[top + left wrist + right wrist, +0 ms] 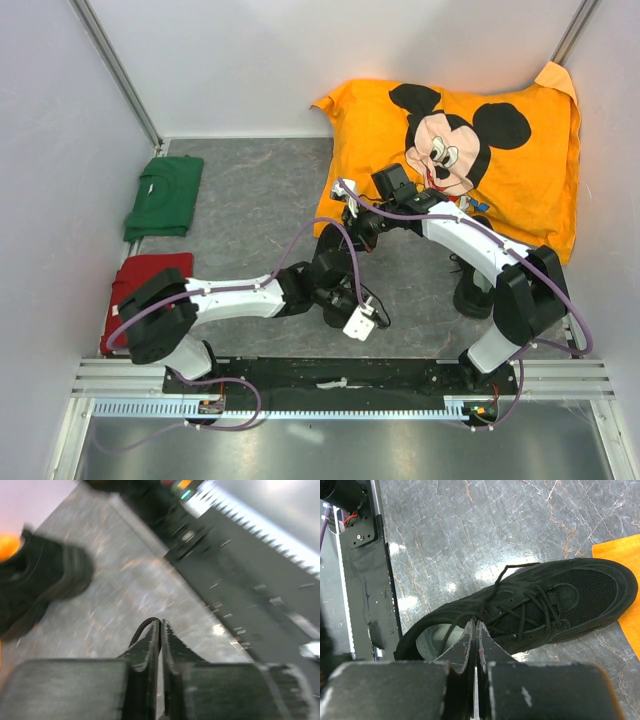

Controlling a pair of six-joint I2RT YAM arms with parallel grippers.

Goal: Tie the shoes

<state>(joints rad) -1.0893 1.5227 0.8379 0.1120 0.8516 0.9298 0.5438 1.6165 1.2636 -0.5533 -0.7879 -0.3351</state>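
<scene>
Grey marbled tabletop (250, 200), walled on three sides, open at the near edge. The left gripper (160, 622) is clenched, grasp unclear. One shoe (530, 605) lies centre under the clenched right gripper (475, 624). The other shoe (470, 298) sits beside the orange cushion (520, 180).

We see a grey marbled tabletop (250, 200) boxed in by plain pale walls (300, 60) with metal corner posts (120, 72), an orange Mickey Mouse pillow (535, 175) at upper right, and a folded green garment (165, 195) and a folded red garment (135, 272) at left.

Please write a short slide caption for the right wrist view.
Right gripper, closed, above a black shoe on the grey table; a loose lace reaches its tips.
</scene>
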